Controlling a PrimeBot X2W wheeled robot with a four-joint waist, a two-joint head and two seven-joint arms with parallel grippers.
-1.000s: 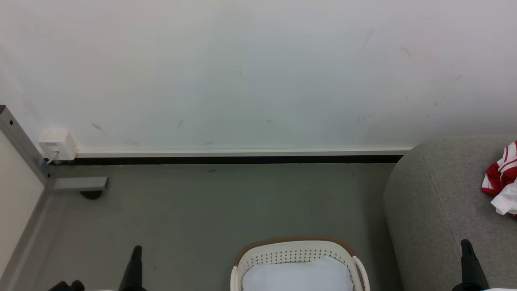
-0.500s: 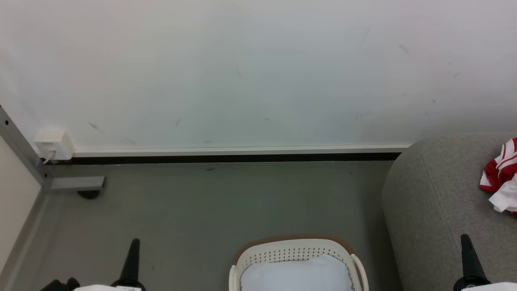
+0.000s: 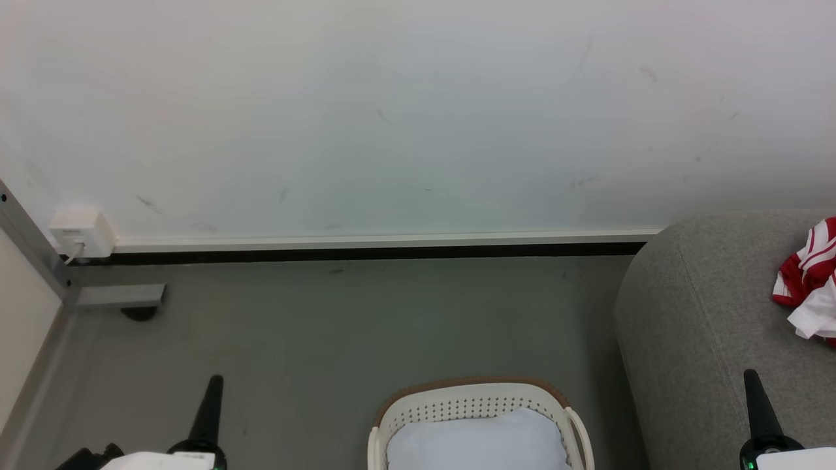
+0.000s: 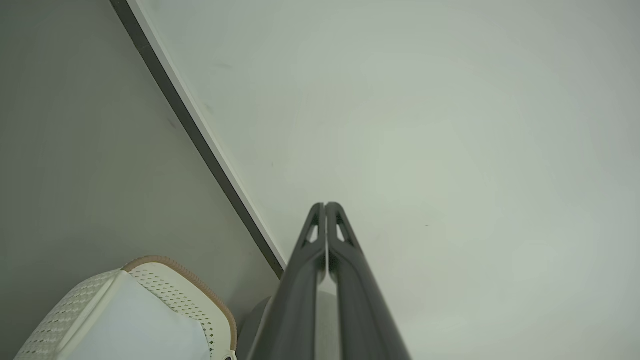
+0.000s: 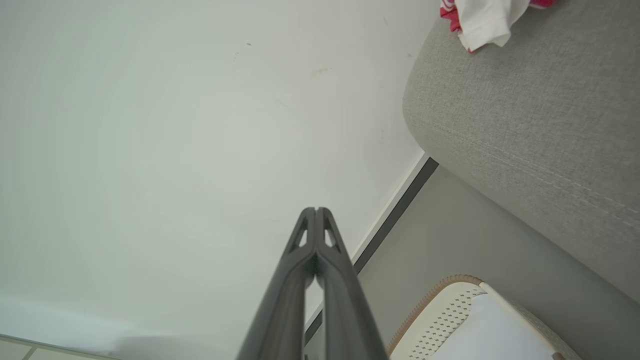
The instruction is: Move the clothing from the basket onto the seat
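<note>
Judging by where things lie, you are well along: the red-and-white clothing (image 3: 800,281) rests bunched on the seat (image 3: 705,313), ahead of the right pincer (image 3: 751,375) and a little to its outer side, apart from it. The basket (image 3: 470,382) stands on the floor between your two pincers. What you can see of its inside is a smooth pale bluish-white thing (image 3: 480,444); whether that is a garment left to move I cannot tell. The right pincer and the left pincer (image 3: 216,380) are both closed tip to tip and hold nothing. Against a second ago, the whole head view has slid slightly, so the camera moved; both pincers reach higher in it, pale wrists now showing beneath them
</note>
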